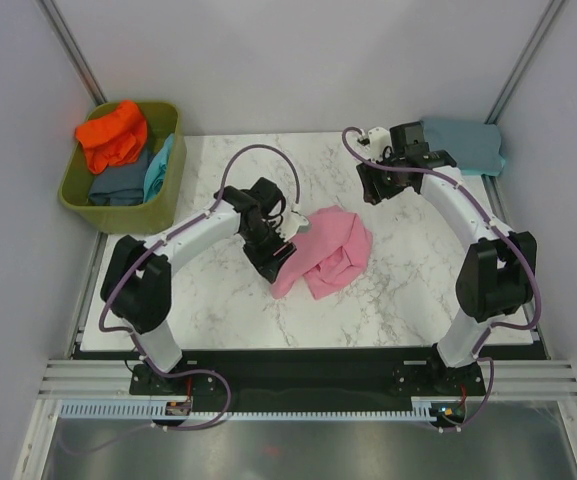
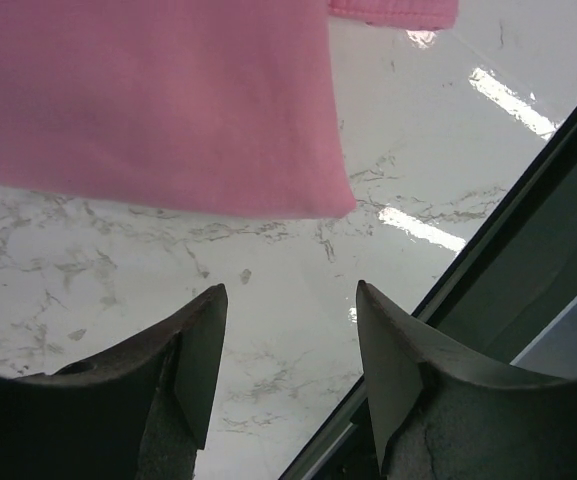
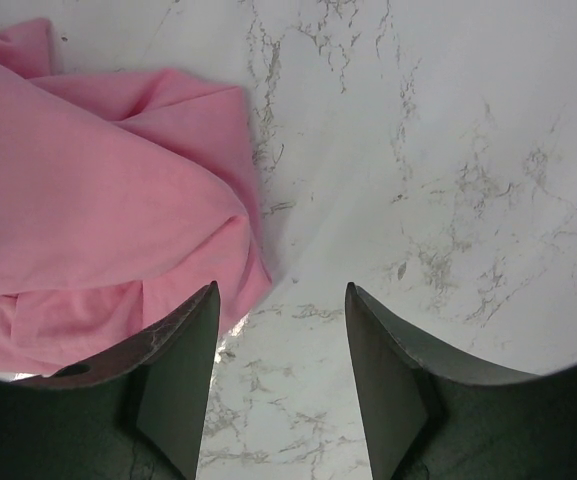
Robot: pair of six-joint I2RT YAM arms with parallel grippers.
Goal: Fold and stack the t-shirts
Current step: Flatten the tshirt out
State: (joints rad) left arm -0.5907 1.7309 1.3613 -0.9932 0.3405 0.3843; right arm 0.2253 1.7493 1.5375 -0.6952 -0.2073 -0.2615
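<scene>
A crumpled pink t-shirt [image 1: 333, 255] lies in the middle of the marble table. My left gripper [image 1: 278, 258] hovers at the shirt's left edge. In the left wrist view this gripper [image 2: 290, 300] is open over bare marble, just short of the pink hem [image 2: 158, 100]. My right gripper [image 1: 378, 188] hangs behind and to the right of the shirt. The right wrist view shows that gripper [image 3: 280, 295] open and empty, with the pink cloth [image 3: 98, 200] beside its left finger. A folded grey-blue t-shirt [image 1: 463, 145] rests at the back right corner.
An olive-green tub [image 1: 73, 190] stands on the table's back left corner, holding an orange tee [image 1: 113, 135], a slate-blue tee [image 1: 118, 185] and a turquoise tee [image 1: 158, 165]. The table's dark front rail [image 2: 528, 220] runs close to my left gripper.
</scene>
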